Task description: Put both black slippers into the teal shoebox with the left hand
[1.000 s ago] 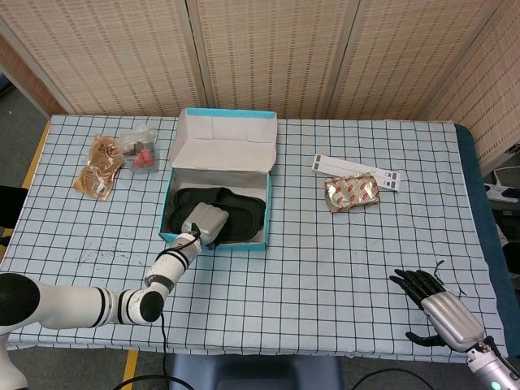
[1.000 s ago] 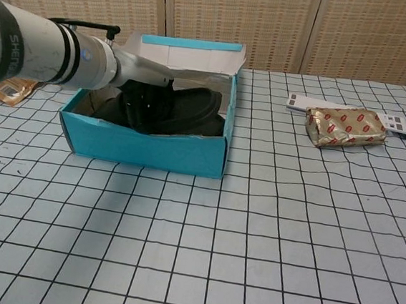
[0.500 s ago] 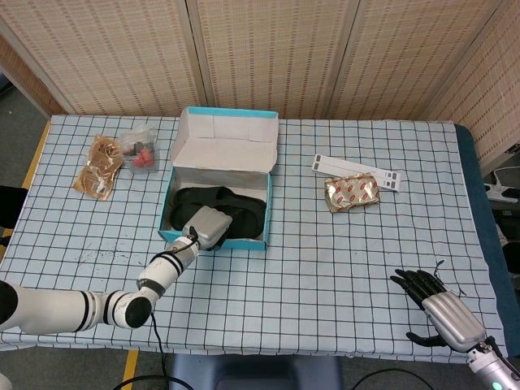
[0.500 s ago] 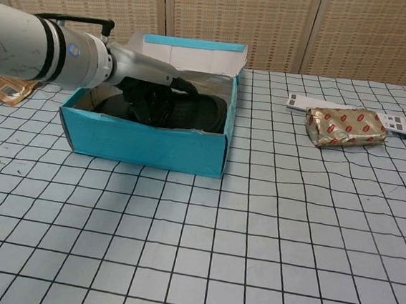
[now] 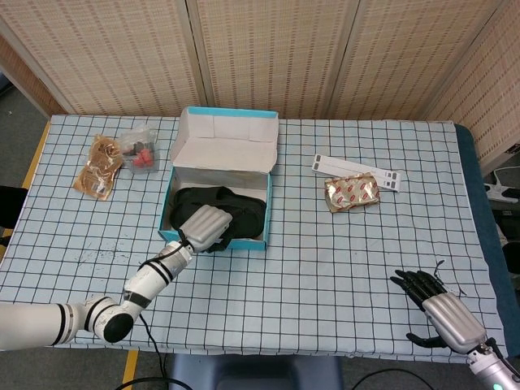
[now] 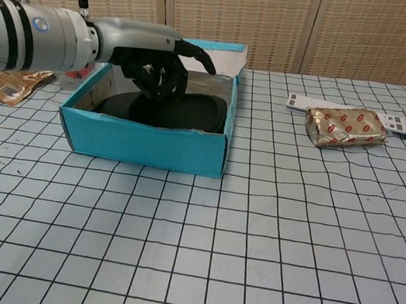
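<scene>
The teal cardboard shoebox [image 5: 216, 242] sits on the checked tablecloth [image 5: 325, 268] with its lid [image 5: 223, 146] standing open at the back, and the black slippers [image 6: 165, 109] lie flat inside it, side by side on the box floor. The left hand [image 6: 158, 61] hovers above the slippers, over the box's open top, its dark fingers [image 6: 198, 57] loosely curled and apart with nothing held between them. The right hand [image 5: 436, 311] hovers near the table's front right corner, fingers spread and empty. A gold foil packet with red print [image 6: 346, 127] lies well to the right of the box, just beside a white strip [image 5: 357, 172]. Two snack bags [image 5: 118, 160] lie left of the box.
</scene>
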